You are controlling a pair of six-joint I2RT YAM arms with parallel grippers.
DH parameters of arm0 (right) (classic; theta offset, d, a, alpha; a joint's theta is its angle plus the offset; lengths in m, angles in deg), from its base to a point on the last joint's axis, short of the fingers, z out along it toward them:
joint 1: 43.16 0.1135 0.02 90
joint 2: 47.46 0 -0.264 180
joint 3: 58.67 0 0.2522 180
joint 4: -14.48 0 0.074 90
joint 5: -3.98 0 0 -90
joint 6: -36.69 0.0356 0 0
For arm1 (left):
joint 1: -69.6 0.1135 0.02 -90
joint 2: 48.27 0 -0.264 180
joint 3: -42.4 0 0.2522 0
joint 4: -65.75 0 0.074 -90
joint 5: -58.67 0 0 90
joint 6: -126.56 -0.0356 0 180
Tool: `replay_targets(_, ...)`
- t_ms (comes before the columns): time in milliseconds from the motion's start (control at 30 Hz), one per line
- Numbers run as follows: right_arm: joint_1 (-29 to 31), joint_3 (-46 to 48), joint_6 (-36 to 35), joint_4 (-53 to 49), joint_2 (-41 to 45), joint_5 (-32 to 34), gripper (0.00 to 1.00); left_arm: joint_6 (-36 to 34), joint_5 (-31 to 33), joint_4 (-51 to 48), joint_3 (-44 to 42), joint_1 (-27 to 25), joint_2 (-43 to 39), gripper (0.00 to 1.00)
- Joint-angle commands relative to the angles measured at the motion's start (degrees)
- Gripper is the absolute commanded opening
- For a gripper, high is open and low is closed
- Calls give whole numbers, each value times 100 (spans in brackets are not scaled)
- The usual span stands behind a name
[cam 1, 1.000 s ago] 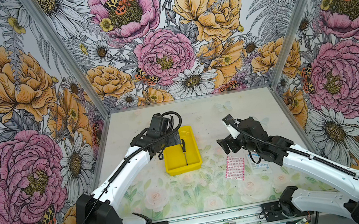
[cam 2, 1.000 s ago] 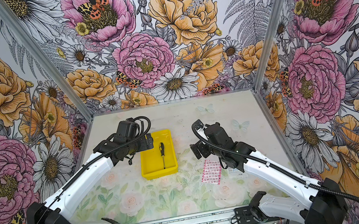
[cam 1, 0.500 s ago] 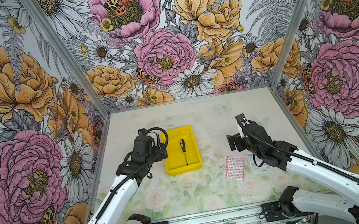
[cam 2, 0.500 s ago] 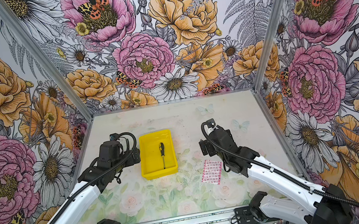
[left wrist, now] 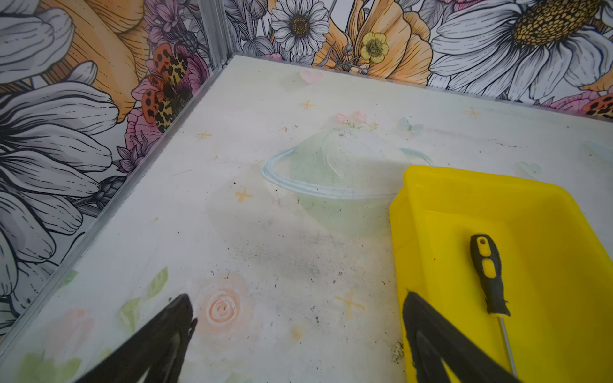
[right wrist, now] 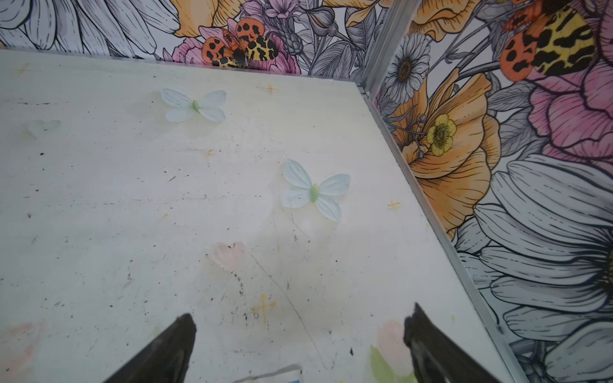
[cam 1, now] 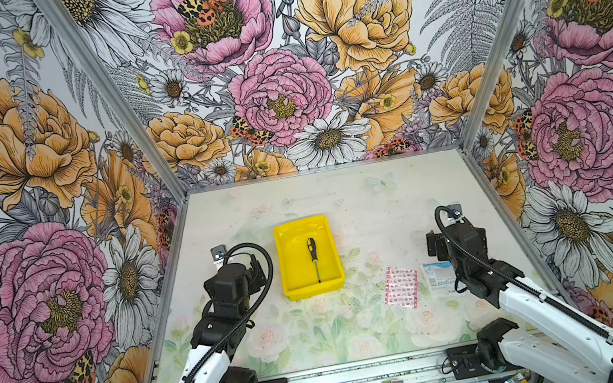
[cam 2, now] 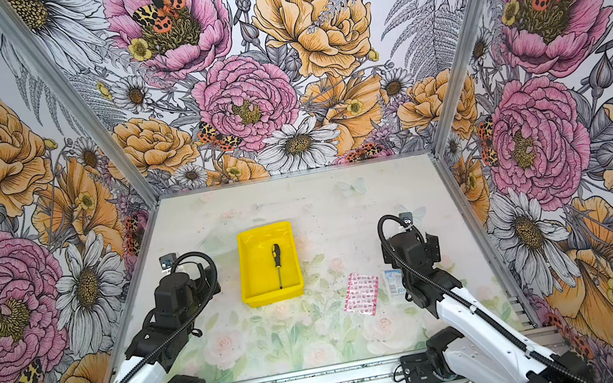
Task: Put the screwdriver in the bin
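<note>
The screwdriver (cam 1: 314,258) (cam 2: 278,264), black-and-yellow handle and thin shaft, lies flat inside the yellow bin (cam 1: 296,264) (cam 2: 257,270), handle toward the back wall. In the left wrist view the screwdriver (left wrist: 489,278) rests on the bin (left wrist: 547,265) floor, untouched. My left gripper (left wrist: 297,298) is open and empty, well above the table just left of the bin, with one finger in front of the bin's near corner. My right gripper (right wrist: 300,311) is open and empty over bare table at the right, far from the bin.
A pink patterned packet (cam 1: 401,287) (cam 2: 361,294) and a white-and-blue packet (cam 1: 437,278) (cam 2: 394,283) lie on the table right of the bin, near the right arm. Flowered walls enclose the table on three sides.
The left arm has drawn back from over the bin to its left side. The right arm has pulled back toward the right. The screwdriver has stayed in the bin.
</note>
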Motion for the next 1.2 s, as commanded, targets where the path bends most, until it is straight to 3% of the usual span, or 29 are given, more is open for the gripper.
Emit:
replay_targets(0, -332, 156, -315, 668, -130, -185, 100, -311, -65, 1054, -443, 351, -381, 99)
replay_targets(133, -789, 595, -262, 1221, -219, -378, 99, -329, -225, 1313, -594, 890, -377, 99)
replay_targets(367, -1463, 718, -425, 1804, -404, -1275, 100, -719, 4, 2430, -1172, 1099, 223, 99)
replay_targets(500, -1532, 823, -326, 2198, -440, -1292, 99, -860, -279, 3134, -1205, 1227, 763, 99)
replay_targets(833, -1642, 226, -227, 2185, -1489, -1458, 99, -1106, -849, 4350, -1005, 1576, 1956, 99)
replay_targets(967, -1651, 267, -199, 3049, -1869, -1379, 100, -1132, -1003, 4665, -966, 1611, 2226, 99)
replay_targets(1167, -1690, -201, -417, 3433, -2702, -1438, 99, -882, -1228, 5501, -963, 1782, 2768, 99)
